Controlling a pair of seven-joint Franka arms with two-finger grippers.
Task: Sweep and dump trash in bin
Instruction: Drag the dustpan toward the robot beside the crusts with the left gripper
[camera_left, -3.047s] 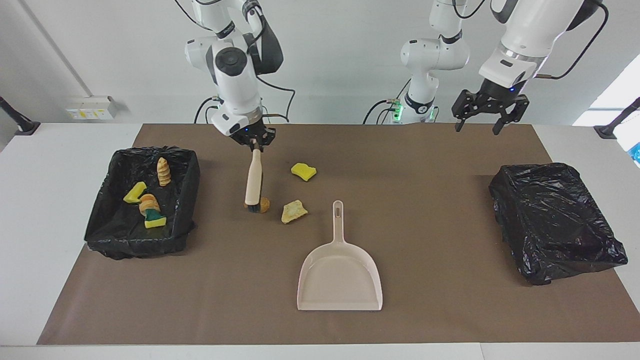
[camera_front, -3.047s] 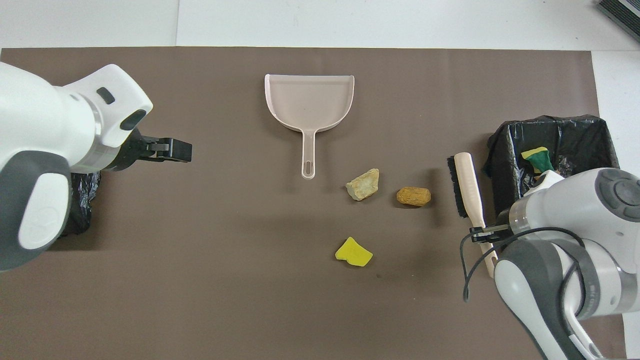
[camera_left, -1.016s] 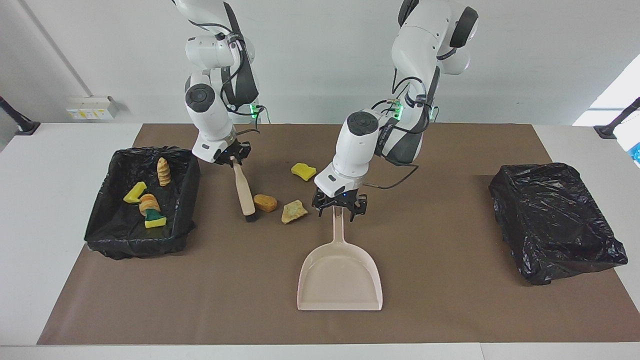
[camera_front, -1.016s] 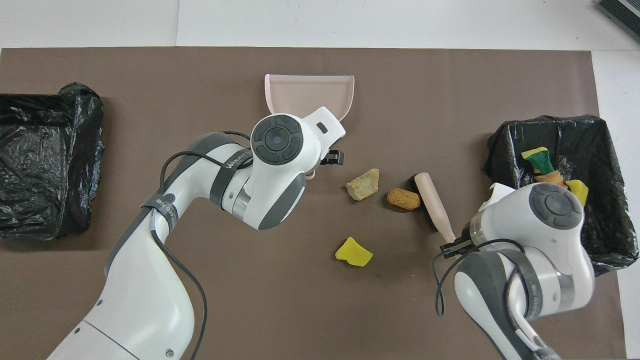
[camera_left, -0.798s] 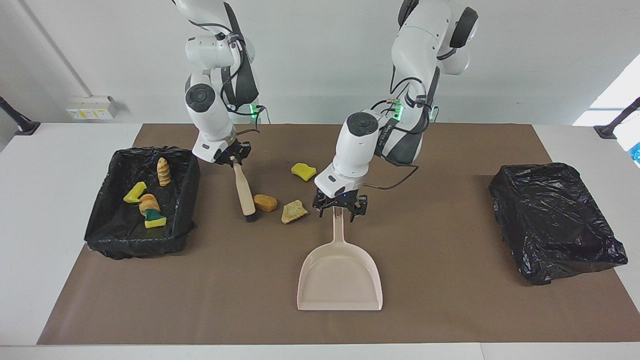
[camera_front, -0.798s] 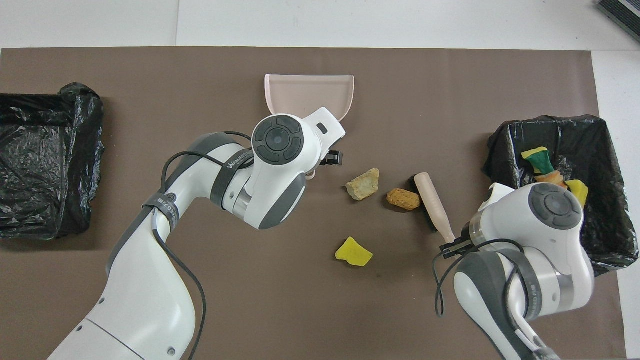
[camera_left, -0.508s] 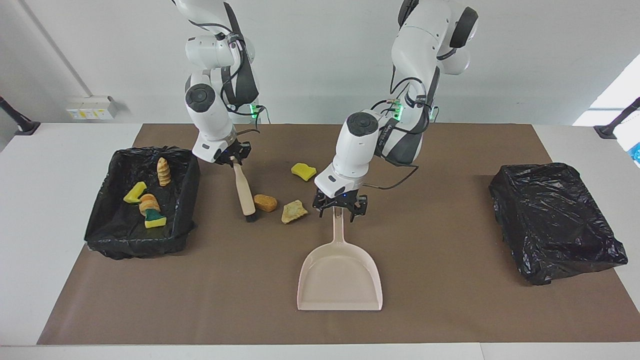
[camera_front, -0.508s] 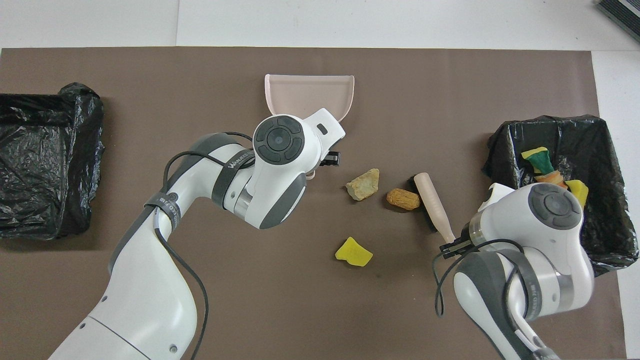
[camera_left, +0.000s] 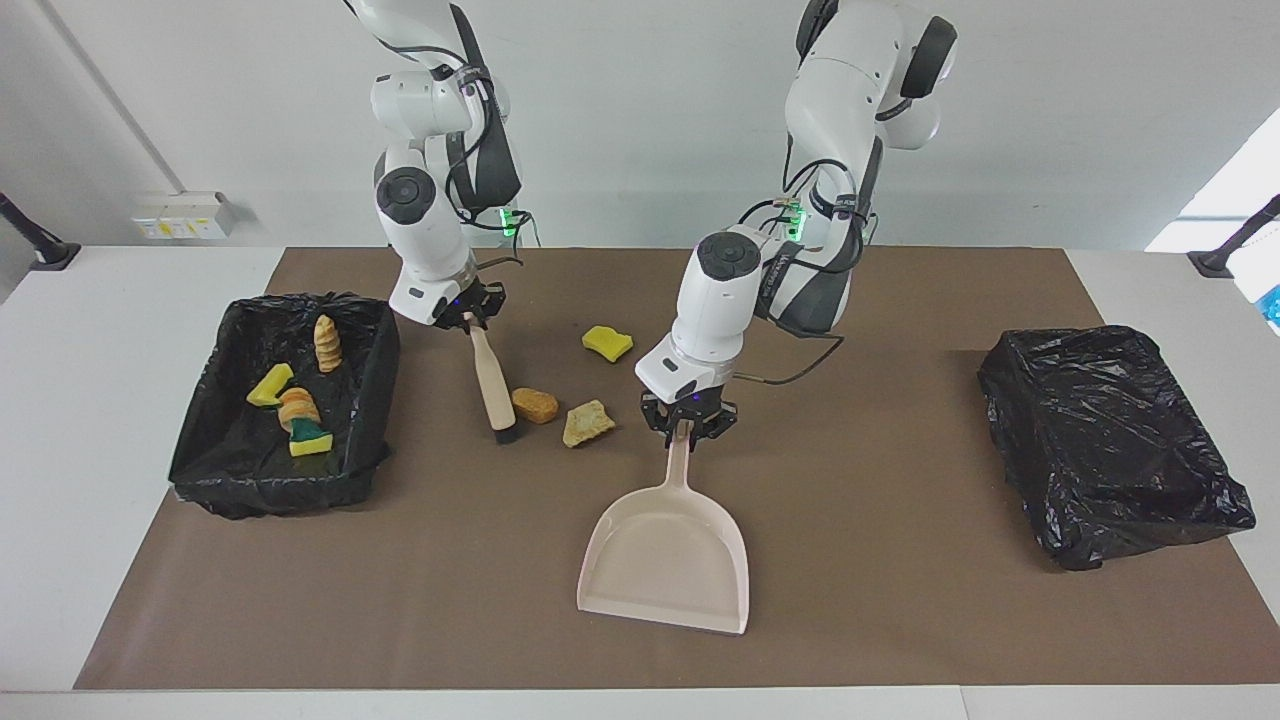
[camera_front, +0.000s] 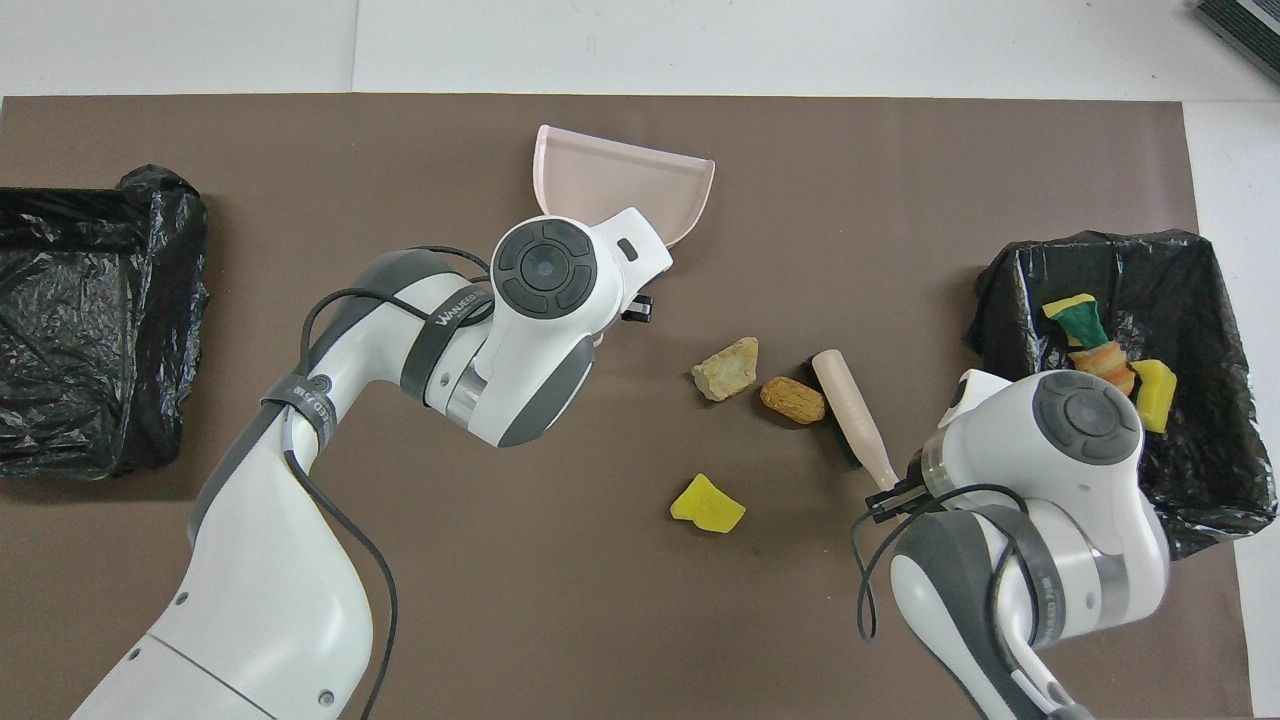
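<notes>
The left gripper (camera_left: 688, 428) was closed on the end of the dustpan (camera_left: 664, 560) handle, near the middle of the mat (camera_left: 900, 620). The pan was slightly turned, its mouth toward the mat edge farthest from the robots and a bit toward the right arm's end. If the pan was still flat on the mat or a little lifted, I cannot tell.

The right gripper (camera_left: 470, 318) was shut on the top of the brush (camera_left: 492, 385) handle. The brush stood tilted, with its black bristles down on the mat, touching or just beside the brown chunk (camera_left: 535, 405).

Trash on the mat, 3 pcs:
- brown chunk, between the brush head and the tan chunk (camera_left: 587, 422), close to both.
- tan chunk, just beside the pan handle, toward the right arm's end from it.
- yellow sponge bit (camera_left: 607, 343), nearer to the robots than the other two, apart from them.

The rest of the trash lay in the bin (camera_left: 215, 480) with a black bag, at the right arm's end of the mat: a yellow bit (camera_left: 269, 385), an orange-tan piece (camera_left: 298, 405), a yellow-green sponge (camera_left: 311, 438) and a tan ridged piece (camera_left: 326, 343) standing near the bin corner closest to the robots.

A 2nd bin (camera_left: 1110, 440), covered w/ a black bag, sat at the left arm's end of the mat; its inside was not visible.
</notes>
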